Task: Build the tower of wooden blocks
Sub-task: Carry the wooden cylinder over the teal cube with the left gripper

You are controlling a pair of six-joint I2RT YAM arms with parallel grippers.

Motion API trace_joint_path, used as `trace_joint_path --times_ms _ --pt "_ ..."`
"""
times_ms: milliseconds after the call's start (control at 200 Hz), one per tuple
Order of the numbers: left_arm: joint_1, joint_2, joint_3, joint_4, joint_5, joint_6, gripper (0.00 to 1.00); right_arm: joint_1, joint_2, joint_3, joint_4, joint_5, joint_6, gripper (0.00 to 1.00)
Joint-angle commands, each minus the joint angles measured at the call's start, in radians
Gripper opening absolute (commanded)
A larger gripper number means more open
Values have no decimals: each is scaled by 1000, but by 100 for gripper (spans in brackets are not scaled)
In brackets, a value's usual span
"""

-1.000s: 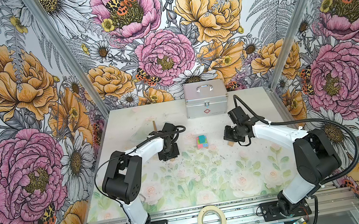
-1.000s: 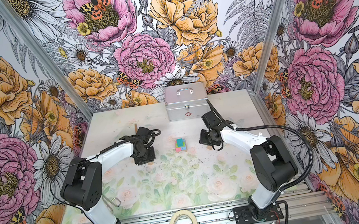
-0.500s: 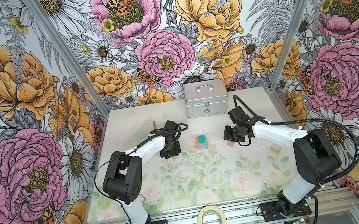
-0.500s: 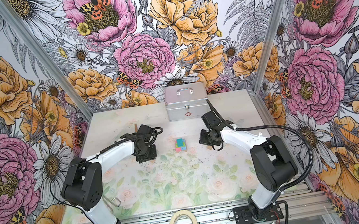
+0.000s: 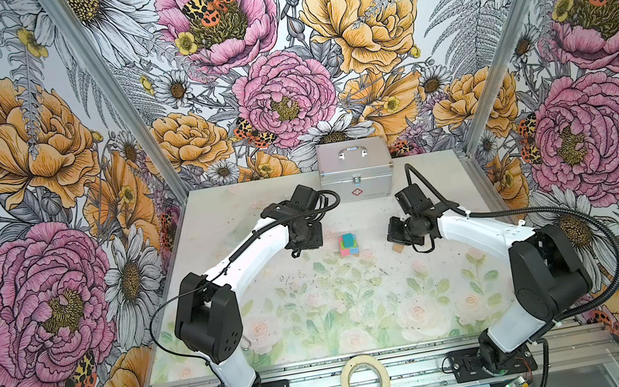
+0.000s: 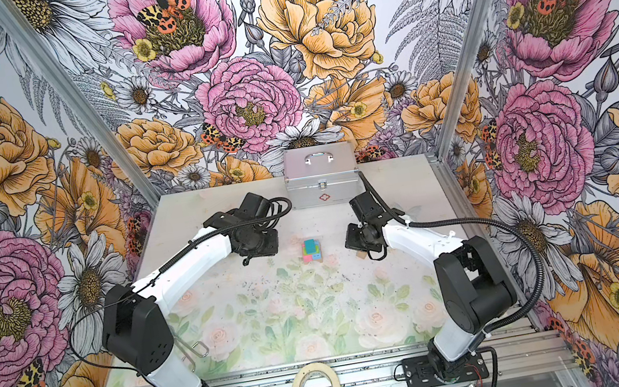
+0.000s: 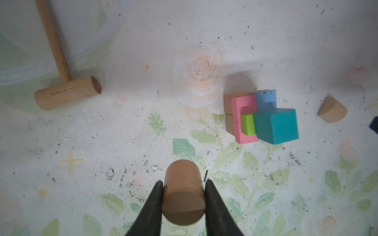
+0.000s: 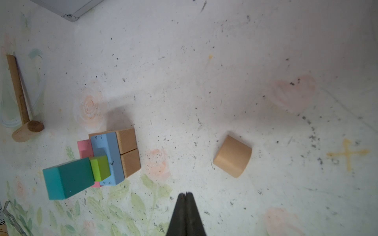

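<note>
The tower point(image 5: 348, 244) point(image 6: 311, 251) stands mid-table: two tan blocks at the base, a pink and a light blue brick, a green block, and a teal cube point(image 7: 276, 125) topmost. My left gripper point(image 7: 183, 182) is shut on a tan wooden cylinder point(image 7: 184, 196), held above the mat to the left of the tower; in a top view this gripper point(image 5: 304, 241) points down. My right gripper point(image 8: 185, 194) is shut with nothing in it, to the right of the tower. A tan half-round block point(image 8: 233, 156) point(image 7: 332, 110) lies on the mat beside it.
A wooden T-shaped mallet point(image 7: 67, 92) point(image 8: 26, 130) lies left of the tower. A silver case point(image 5: 356, 174) stands at the back edge. A tape roll point(image 5: 365, 381) rests on the front rail. A wire clip point(image 6: 193, 349) lies near the left arm's base.
My left gripper has moved a little to the right, toward the tower, with the cylinder in it. The right arm has stayed still.
</note>
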Motion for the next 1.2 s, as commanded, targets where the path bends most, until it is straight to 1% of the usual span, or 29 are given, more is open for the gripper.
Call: trace_joint_path --times_ms 0,270,295,320,665,791,1191 --pt "-24 -15 73 -49 -20 51 0 -11 -36 -13 14 7 -17 0" --pt "-106 87 262 -130 -35 116 0 -19 -41 -34 15 13 -23 0" --pt "-112 88 274 -134 -36 120 0 -21 -43 -37 14 13 -23 0" --pt "-119 128 288 -139 -34 124 0 -21 -42 -39 13 16 -25 0" --pt "-188 276 467 -206 -37 172 0 -42 -56 -76 14 22 -31 0" --pt "-197 310 503 -222 -48 177 0 -47 -62 -87 14 24 -32 0" --pt "-195 374 542 -230 -48 172 0 -55 -68 -98 14 24 -31 0"
